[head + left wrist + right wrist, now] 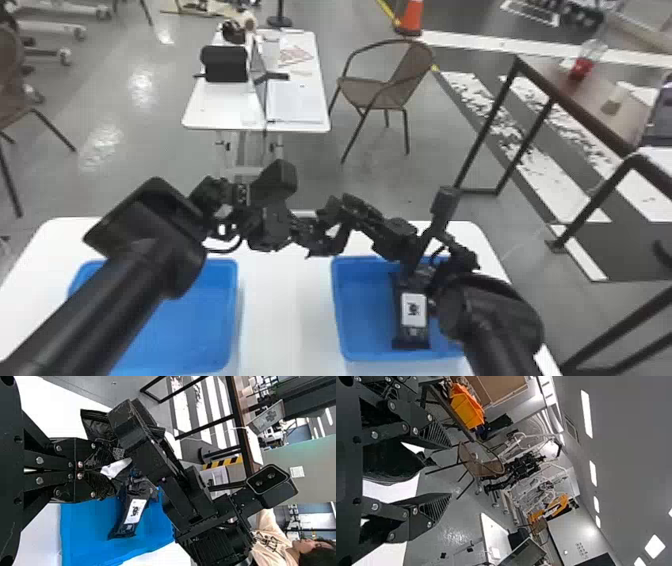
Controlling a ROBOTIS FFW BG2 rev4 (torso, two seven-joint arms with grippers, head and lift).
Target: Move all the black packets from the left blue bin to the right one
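Evidently partway: left gripper (101, 470) pinches one black packet (93, 426); right gripper (450, 470) adjoins, partly closed; delivered packet (412, 334) occupies right bin (367, 327) beneath; remainder indeterminate.

Left arm (115, 295) partly hides the left blue bin (192, 325); right arm (500, 325), the right bin (367, 320)

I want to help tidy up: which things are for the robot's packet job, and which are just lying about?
For the job:
left blue bin
right blue bin
black packet lying in that bin
another packet, held by the left end effector
right end effector

Just about:
brown chair
orange cone
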